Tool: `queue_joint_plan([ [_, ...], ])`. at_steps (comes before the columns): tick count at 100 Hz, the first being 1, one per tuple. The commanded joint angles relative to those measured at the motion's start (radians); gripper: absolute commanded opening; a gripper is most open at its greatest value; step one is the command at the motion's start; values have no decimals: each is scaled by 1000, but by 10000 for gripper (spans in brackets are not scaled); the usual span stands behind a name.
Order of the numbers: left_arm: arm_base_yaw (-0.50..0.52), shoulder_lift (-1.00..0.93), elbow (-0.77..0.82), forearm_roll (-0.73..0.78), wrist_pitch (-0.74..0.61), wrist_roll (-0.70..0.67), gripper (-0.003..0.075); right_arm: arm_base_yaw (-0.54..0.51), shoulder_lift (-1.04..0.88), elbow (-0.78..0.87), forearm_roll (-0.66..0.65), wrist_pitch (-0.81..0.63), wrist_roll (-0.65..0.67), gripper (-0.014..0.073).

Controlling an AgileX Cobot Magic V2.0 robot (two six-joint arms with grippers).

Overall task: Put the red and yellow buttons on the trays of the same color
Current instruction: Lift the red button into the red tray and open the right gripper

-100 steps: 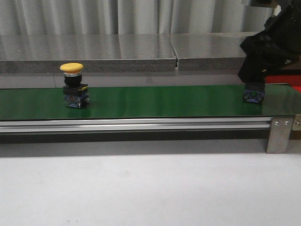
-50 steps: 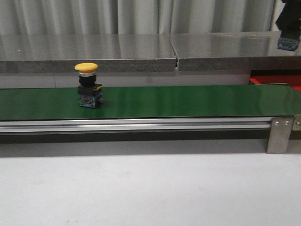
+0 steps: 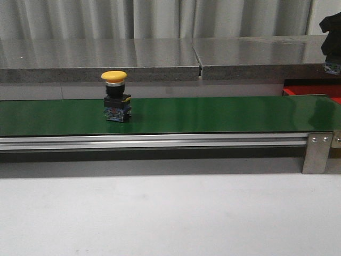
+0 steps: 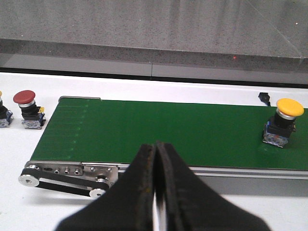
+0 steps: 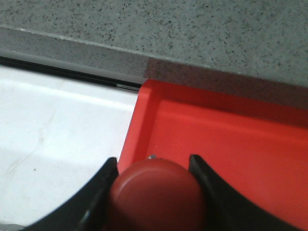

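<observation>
glossy plastic red tray (image 5: 231,134), matt green belt (image 3: 213,114).

The left gripper (image 4: 156,187) is black. Its two fingers (image 4: 139,192) are long and flat, and they get thinner toward the tips. Their inner edges look worn and a bit brownish. A thin white strip shows low down between them.

The right gripper (image 5: 153,192) is black too. Its fingers (image 5: 91,202) curve like dark horns, and their edges look smooth. In the front view, the right arm (image 3: 331,37) is a dark, bulky shape.
</observation>
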Motion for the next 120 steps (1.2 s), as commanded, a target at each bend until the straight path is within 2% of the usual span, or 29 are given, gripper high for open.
queue_joint_plan([
  [1, -8, 5, -24, -8, -71, 1, -19, -11, -18, -70, 17, -59, -1, -57],
  [26, -8, 5, -24, -8, -71, 1, -19, -12, 77, -134, 17, -67, -1, -57],
  [107, -8, 5, -24, -8, -71, 1, -19, -12, 177, -137, 15, -94, -1, -54],
  [114, -8, 5, -24, -8, -71, 1, -19, -12, 177, -137, 15, -92, -1, -25],
  [120, -8, 5, -24, -8, -71, 1, -19, -12, 177, -137, 15, -85, -1, 34],
])
